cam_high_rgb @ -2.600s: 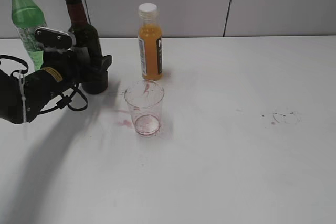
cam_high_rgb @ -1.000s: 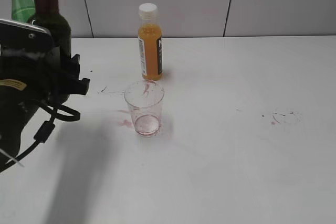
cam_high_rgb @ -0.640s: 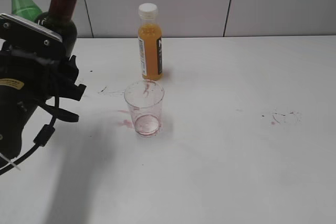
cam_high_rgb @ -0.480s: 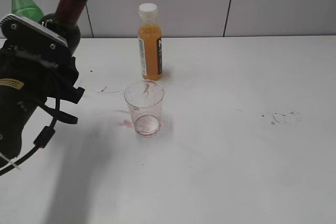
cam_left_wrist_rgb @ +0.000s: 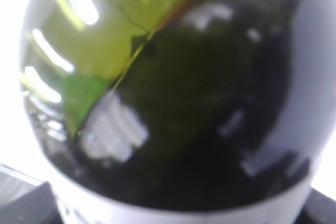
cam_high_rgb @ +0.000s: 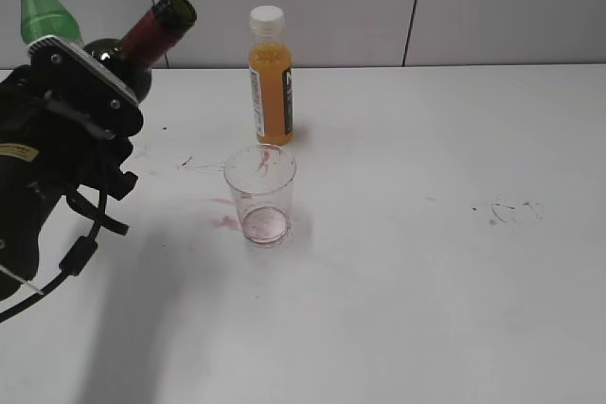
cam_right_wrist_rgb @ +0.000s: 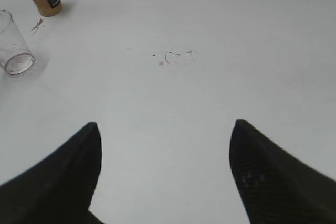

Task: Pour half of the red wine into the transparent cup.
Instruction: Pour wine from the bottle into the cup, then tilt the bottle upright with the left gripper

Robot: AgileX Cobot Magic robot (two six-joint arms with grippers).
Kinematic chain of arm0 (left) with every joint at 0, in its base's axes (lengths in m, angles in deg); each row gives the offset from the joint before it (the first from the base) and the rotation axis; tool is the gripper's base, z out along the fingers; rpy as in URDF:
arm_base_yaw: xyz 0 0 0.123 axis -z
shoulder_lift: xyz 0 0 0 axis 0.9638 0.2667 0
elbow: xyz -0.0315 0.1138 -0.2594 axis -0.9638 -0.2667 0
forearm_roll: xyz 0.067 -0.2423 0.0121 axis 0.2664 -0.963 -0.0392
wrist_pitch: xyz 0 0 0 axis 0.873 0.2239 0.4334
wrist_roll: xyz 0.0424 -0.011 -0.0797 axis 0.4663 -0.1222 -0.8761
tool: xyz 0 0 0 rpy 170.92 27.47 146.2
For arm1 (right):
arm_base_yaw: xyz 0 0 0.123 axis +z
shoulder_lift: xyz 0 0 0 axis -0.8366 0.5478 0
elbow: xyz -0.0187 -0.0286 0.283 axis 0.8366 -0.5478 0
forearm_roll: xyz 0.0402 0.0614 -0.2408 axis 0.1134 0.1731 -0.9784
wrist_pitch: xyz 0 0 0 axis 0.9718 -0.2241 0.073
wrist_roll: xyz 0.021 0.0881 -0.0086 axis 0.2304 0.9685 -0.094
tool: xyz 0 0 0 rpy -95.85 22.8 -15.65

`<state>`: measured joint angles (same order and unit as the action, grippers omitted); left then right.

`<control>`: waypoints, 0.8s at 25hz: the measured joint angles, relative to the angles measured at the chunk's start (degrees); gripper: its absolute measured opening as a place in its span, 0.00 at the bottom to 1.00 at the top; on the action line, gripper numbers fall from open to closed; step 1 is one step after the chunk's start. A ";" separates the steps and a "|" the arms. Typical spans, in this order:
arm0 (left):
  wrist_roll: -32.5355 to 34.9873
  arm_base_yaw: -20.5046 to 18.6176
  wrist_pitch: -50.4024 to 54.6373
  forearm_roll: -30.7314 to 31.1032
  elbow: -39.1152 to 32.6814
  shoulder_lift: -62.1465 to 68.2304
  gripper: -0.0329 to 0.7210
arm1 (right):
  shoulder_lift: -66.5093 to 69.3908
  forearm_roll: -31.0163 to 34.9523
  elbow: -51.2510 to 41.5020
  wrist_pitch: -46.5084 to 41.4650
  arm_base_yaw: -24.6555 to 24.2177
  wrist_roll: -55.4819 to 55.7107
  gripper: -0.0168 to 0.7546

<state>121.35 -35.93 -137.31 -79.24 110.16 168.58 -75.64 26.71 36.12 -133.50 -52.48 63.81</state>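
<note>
The dark wine bottle with its red foil neck is held off the table at the far left, tilted with its open mouth toward the right. My left gripper is shut on its body. The bottle glass fills the left wrist view, with the slanted line of the red wine inside. The transparent cup stands upright on the table right of the bottle, with reddish stains at its base; it also shows in the right wrist view. No liquid is leaving the bottle. My right gripper is open and empty above bare table.
An orange juice bottle with a white cap stands behind the cup. A green plastic bottle stands at the back left. Red stains mark the white table beside the cup, and faint marks lie at the right.
My left gripper has lifted the wine bottle off the table and tipped it steadily to the right, its mouth swinging toward the cup. The cup and other bottles have not moved.
</note>
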 joint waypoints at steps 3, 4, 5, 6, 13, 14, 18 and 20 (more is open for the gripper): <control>3.58 0.00 0.00 -0.64 0.00 0.00 0.76 | 0.00 0.00 0.00 0.00 0.00 0.00 0.76; 4.29 -0.07 0.00 -0.82 0.00 0.00 0.76 | 0.00 0.00 0.00 0.00 0.00 0.00 0.76; 5.01 -0.07 0.00 -0.97 0.00 0.00 0.76 | 0.00 0.00 0.00 0.00 0.00 0.00 0.76; 5.85 -0.07 0.00 -0.96 0.00 0.00 0.76 | 0.00 0.00 0.00 0.00 0.00 0.00 0.76; 12.23 -1.14 -1.20 -0.47 0.00 2.40 0.76 | 0.00 0.00 0.00 0.00 0.00 0.00 0.76; 13.38 -1.21 -1.31 -0.47 0.00 2.88 0.76 | 0.00 0.00 0.00 0.00 0.00 0.00 0.76; 15.76 -1.27 -1.40 0.01 0.06 5.19 0.76 | 0.00 0.00 0.00 0.00 0.00 0.00 0.76; 17.24 -1.27 -1.40 0.07 0.24 6.28 0.76 | 0.00 0.00 0.00 0.00 0.00 0.00 0.76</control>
<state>138.59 -37.20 -138.71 -79.16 110.40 174.86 -75.64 26.71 36.12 -133.50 -52.48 63.81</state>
